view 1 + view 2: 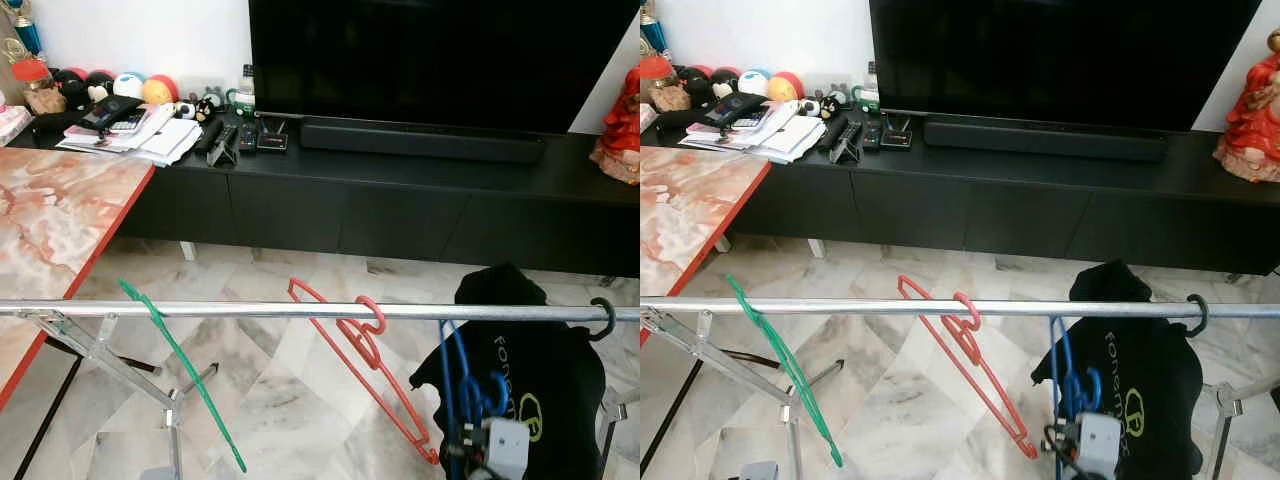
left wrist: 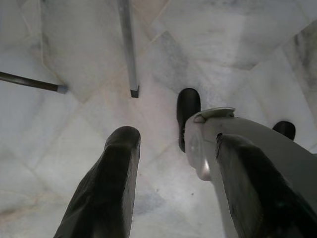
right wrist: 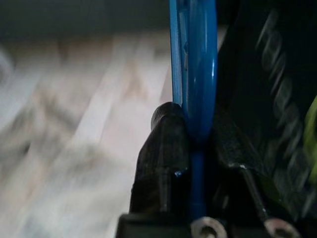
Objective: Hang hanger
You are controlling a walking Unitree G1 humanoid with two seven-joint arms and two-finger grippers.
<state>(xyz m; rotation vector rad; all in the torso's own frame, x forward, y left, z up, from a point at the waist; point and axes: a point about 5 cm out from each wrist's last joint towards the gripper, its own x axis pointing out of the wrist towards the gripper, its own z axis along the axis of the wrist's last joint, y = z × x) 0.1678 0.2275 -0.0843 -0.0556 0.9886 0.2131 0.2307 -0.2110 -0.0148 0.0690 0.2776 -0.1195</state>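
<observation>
1. The right gripper [image 3: 195, 148], low beside the black garment [image 1: 540, 370], has its jaws clenched on the blue hanger [image 1: 462, 375], just below the metal rail [image 1: 300, 311].
2. A red hanger [image 1: 365, 365] and a green hanger [image 1: 185, 375] hang tilted on the rail.
3. The left gripper [image 2: 173, 183] points at the marble floor [image 2: 74, 74], jaws released.

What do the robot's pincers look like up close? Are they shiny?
The left pincer has two long, rounded black fingers with a dull, matte look. The right pincer has chunkier black fingers on a black base with silver screws, and a light grey box with dark cables sits behind it.
</observation>
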